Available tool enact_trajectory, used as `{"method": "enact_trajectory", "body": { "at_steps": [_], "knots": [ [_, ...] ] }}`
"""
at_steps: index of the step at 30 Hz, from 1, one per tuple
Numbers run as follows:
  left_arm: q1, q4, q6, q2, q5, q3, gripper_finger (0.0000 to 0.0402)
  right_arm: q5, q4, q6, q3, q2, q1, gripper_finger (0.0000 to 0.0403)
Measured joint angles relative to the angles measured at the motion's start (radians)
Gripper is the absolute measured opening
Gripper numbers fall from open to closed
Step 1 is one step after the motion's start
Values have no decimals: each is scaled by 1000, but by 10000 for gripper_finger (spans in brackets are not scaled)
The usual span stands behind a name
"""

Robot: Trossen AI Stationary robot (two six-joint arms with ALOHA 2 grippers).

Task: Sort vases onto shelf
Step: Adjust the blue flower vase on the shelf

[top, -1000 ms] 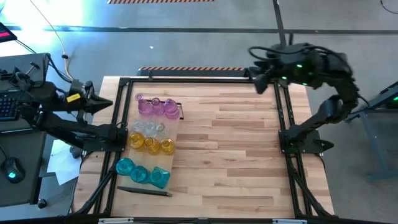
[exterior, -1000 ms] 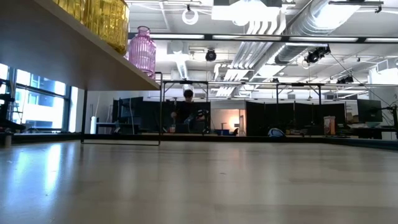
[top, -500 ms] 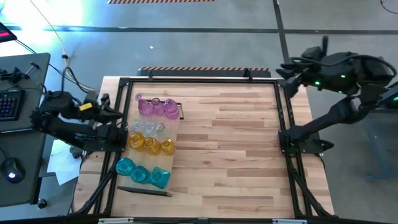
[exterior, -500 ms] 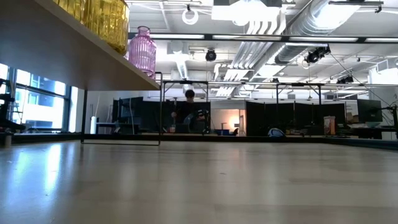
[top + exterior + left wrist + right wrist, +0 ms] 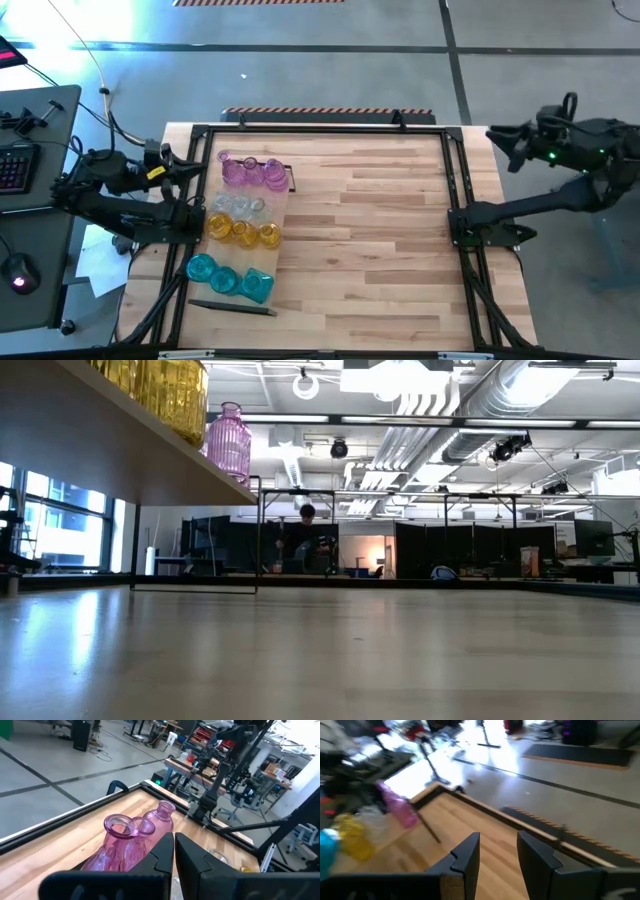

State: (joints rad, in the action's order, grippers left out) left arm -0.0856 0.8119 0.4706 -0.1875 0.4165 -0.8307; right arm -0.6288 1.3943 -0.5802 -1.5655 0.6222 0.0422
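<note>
High view: left gripper closed, empty, beside pink vases on shelf. Right gripper parted, empty, well apart.

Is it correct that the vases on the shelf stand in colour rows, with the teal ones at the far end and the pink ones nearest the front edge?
Not quite. The high view shows the pink vases at the far end of the shelf and the teal vases nearest the front edge.

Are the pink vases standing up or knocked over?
Standing up. The pink vases show round mouths from above, and the left wrist view shows their necks pointing upward on the shelf.
</note>
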Motion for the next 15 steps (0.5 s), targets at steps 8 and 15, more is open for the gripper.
{"method": "enact_trajectory", "body": {
  "at_steps": [8, 15],
  "knots": [
    [0, 5, -36, 0, -9, 0, 10, 31, -174, -7, 240, -242, 0, 113],
    [0, 49, -88, 0, -31, 0, 10, 42, -210, -22, 369, -301, 0, 113]
  ]
}}
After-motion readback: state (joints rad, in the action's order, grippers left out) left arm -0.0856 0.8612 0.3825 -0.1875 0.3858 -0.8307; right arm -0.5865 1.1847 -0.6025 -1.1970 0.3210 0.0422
